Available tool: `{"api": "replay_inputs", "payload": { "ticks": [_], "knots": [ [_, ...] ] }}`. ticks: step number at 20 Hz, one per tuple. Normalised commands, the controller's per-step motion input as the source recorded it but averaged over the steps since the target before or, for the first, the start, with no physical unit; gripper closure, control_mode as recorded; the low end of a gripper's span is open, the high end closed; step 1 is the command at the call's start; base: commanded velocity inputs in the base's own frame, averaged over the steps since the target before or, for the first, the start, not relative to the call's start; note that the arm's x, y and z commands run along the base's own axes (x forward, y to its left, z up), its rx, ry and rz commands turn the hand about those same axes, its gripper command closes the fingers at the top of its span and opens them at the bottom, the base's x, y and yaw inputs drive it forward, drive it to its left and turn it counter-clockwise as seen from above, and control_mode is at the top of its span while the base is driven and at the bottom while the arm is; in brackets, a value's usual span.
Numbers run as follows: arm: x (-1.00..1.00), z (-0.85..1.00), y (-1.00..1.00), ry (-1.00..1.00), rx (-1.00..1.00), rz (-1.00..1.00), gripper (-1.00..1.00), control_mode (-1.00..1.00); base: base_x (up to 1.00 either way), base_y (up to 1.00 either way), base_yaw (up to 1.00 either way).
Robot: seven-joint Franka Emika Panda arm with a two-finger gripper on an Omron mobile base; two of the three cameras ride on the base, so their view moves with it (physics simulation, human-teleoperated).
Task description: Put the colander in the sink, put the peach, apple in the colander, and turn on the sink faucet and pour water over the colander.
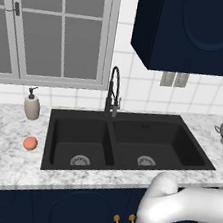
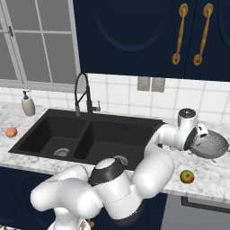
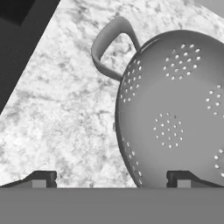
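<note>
The silver perforated colander (image 3: 175,118) stands on the marbled counter right of the black sink (image 2: 49,128); one loop handle (image 3: 107,43) points toward the sink. My gripper (image 3: 111,180) is open just above it, and the colander's near rim wall lies between the two fingertips without a visible grip. In the right base view the hand (image 2: 197,134) sits at the colander's (image 2: 214,146) left rim. The yellow-green apple (image 2: 187,176) lies on the counter in front of the colander. The orange-pink peach (image 1: 30,143) rests on the counter left of the sink. The black gooseneck faucet (image 1: 113,91) runs no water.
A beige soap dispenser (image 1: 32,104) stands at the back left by the window. Dark blue wall cabinets (image 1: 196,30) hang above the sink's right side. The counter's front edge (image 1: 47,180) runs just before the basins.
</note>
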Motion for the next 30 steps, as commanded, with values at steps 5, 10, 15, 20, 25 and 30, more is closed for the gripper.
{"api": "replay_inputs", "payload": {
  "ticks": [5,10,15,20,25,30],
  "knots": [
    [0.21,-0.03,-0.15,0.05,0.0,0.03,-1.0,-1.0,0.0,0.0,0.0],
    [0.12,-0.15,-0.14,0.05,0.0,0.03,-1.0,-1.0,0.0,0.0,0.0],
    [0.1,-0.22,-0.08,0.04,0.0,0.02,-1.0,-1.0,0.0,0.0,0.0],
    [0.02,-0.21,0.0,0.02,0.0,0.01,-1.0,-1.0,0.0,0.0,0.0],
    [0.0,0.0,0.0,0.0,0.0,0.0,-1.0,-1.0,0.0,0.0,0.0],
    [0.0,0.0,0.0,0.0,0.0,0.0,1.0,-1.0,0.0,0.0,0.0]
  ]
}}
